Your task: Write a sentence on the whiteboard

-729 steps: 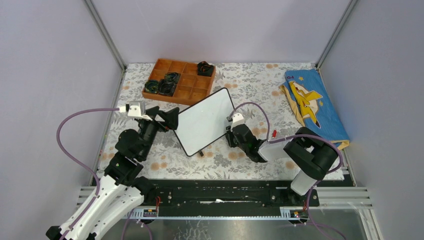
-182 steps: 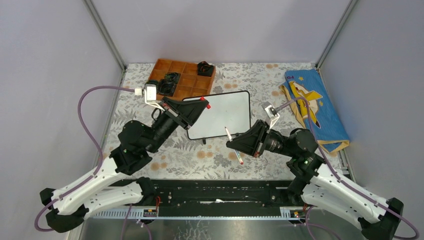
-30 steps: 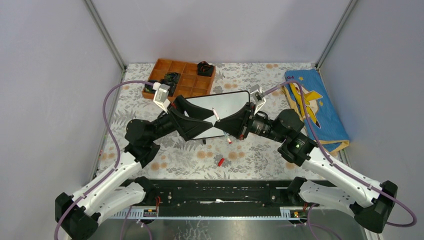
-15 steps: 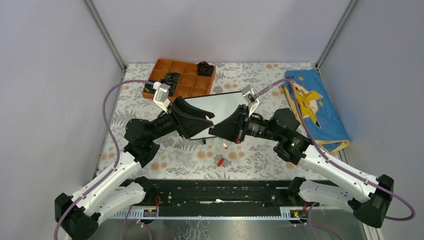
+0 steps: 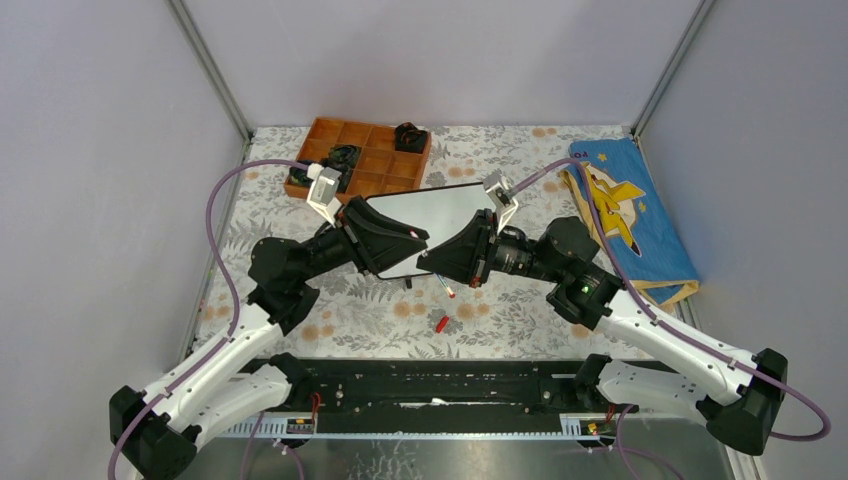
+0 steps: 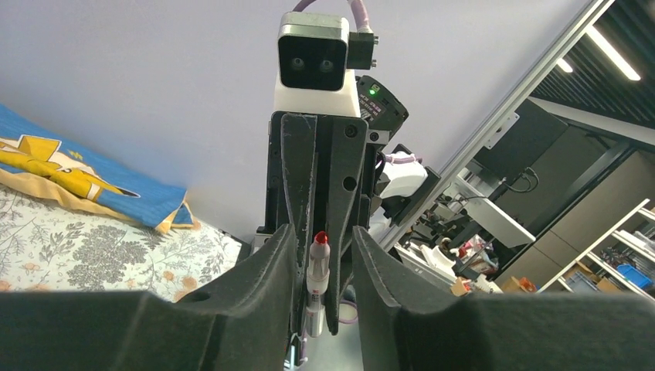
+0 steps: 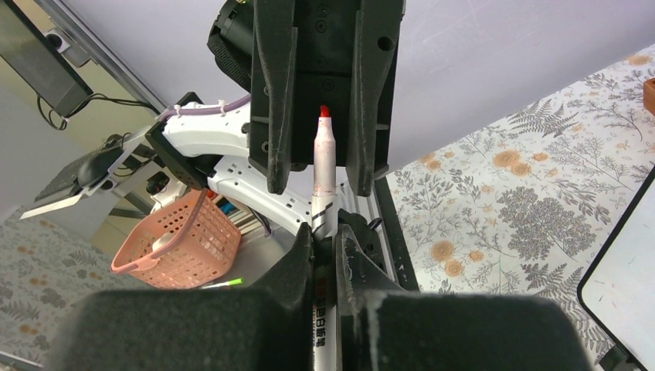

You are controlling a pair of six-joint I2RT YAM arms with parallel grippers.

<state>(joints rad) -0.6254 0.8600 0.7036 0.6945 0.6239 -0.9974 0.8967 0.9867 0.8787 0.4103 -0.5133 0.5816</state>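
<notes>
- My right gripper [image 7: 324, 238] is clamped tight low on the barrel of the white plastic marker pen with a red felt tip [image 7: 324, 166]. The bare tip sticks out past my fingers toward the other arm.
- My left gripper [image 6: 323, 243] meets it nose to nose. Its jaws are partly open either side of the tip end, a sliver of gap on each side, holding nothing. I judge this a handover or regrip to get a writing angle.
- The small red plastic cap [image 5: 441, 323] lies on the floral table cover [image 5: 520, 160], so the pen is ready to mark.
- The small white rectangular whiteboard with a thin black frame [image 5: 447, 205] sits mid-table, under and just behind both grippers. The part I can see bears no sentence.
- The orange compartment tray [image 5: 372, 165] is just beyond the board's far left corner.
- The blue cartoon-print cloth [image 5: 625, 210] is well off to the right.
- My open room is on the board's near side, where only the cap lies.
</notes>
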